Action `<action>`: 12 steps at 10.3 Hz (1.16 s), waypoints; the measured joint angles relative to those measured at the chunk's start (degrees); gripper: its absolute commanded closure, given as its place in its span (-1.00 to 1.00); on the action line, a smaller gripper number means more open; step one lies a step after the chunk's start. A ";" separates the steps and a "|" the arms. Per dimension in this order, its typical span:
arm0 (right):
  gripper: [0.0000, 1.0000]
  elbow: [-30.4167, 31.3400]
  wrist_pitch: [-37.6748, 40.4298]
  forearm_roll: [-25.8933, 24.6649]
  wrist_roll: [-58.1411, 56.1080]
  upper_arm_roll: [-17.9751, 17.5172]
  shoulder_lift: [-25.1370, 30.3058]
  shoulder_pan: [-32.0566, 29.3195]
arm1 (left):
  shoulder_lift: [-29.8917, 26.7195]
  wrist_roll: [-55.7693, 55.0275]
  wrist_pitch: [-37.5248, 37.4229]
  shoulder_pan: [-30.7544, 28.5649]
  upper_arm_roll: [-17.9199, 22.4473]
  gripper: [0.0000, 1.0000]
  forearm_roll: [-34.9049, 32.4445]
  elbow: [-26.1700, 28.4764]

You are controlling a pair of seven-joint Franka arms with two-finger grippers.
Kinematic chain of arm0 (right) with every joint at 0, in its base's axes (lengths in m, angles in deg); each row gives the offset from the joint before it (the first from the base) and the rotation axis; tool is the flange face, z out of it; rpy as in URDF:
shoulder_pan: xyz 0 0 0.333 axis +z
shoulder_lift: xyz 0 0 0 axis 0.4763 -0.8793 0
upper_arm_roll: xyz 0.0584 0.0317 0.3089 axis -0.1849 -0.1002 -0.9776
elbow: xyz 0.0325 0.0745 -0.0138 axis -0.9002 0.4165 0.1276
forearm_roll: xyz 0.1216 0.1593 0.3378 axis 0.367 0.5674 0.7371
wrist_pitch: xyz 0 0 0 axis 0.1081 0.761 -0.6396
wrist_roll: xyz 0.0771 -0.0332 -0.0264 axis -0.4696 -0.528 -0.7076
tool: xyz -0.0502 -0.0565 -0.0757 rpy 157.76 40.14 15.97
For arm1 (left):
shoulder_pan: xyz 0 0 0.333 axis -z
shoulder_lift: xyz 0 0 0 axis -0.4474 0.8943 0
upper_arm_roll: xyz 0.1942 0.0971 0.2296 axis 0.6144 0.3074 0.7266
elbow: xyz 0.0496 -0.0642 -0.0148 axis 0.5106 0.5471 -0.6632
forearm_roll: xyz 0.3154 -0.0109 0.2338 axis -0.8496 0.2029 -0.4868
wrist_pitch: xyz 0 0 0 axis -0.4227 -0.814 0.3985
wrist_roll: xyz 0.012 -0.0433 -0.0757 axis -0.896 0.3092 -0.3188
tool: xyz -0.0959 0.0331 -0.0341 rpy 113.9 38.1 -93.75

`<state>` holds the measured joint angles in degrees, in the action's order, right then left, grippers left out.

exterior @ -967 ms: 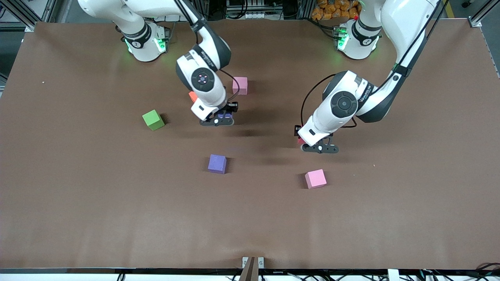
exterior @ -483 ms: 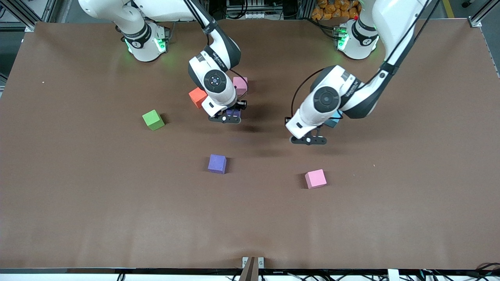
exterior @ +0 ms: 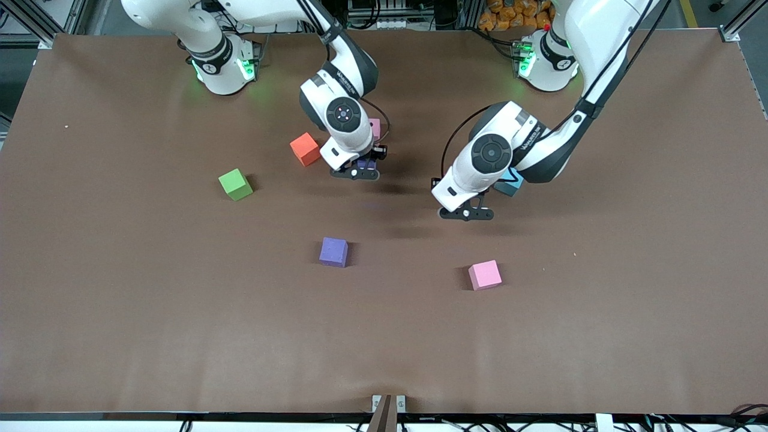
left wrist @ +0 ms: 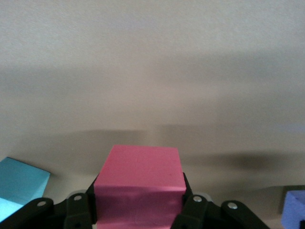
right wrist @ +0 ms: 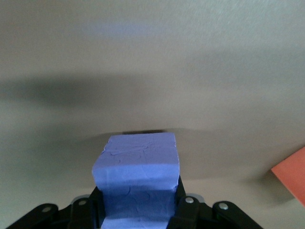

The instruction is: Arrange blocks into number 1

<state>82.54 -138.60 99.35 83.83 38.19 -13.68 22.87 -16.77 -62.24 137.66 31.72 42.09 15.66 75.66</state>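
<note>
- A green cube (exterior: 235, 183), not part of the task, sits toward the right arm's end of the table (exterior: 120, 336), about midway between the long edges.
- An orange cube (exterior: 305, 149), also a bystander, lies nearer the base-side edge, just beside the right arm's wrist.
- The right gripper (exterior: 358, 173) hangs over bare table near the centre, clamped on the held purple block (right wrist: 137, 176). The fingers press two opposite faces.
- A half-hidden pink block (exterior: 375, 127) rests on the table, mostly covered by the right arm.
- A loose purple block (exterior: 333, 251) lies near the table's centre, nearer the front camera than the right gripper's spot.
- The left gripper (exterior: 467, 213) hangs over bare table near the centre, clenched on the red block (left wrist: 139, 183), again by opposite faces.
- A light blue cube (exterior: 510, 185) sits partly under the left arm's wrist.
- An open pink block (exterior: 485, 275) lies alone, nearer the front edge than the light blue cube.
- Handling, as a judgement: the blocks look like light, soft foam with a matte, grippy skin. A squeeze across two flat sides should hold; heavy pressure may dent them.
- The table has a matte brown covering with faint creases. Metal framing and cables line the base-side edge.
</note>
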 measured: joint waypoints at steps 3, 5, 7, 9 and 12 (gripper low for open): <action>1.00 0.95 0.02 0.00 0.11 0.00 -0.01 0.72 | 0.01 -0.49 -0.03 0.46 0.06 1.00 0.00 -0.01; 1.00 1.52 -0.02 0.00 0.11 0.00 -0.01 1.09 | 0.01 -0.49 -0.04 0.45 0.11 1.00 0.00 -0.05; 1.00 2.30 -1.42 0.00 0.11 0.00 -0.01 1.81 | 0.01 -0.49 -0.04 0.45 0.13 1.00 0.00 -0.12; 1.00 2.77 -2.22 0.00 0.13 0.01 0.08 2.05 | 0.01 -0.49 -0.04 0.52 0.08 1.00 0.00 -0.24; 1.00 2.77 -2.35 0.00 0.14 0.01 0.08 2.34 | 0.01 -0.54 -0.05 1.50 0.02 1.00 0.00 -0.24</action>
<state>85.31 -140.96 99.36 83.96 38.20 -13.60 25.21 -16.76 -62.78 137.61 33.22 42.11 15.66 75.42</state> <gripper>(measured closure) 0.445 0.383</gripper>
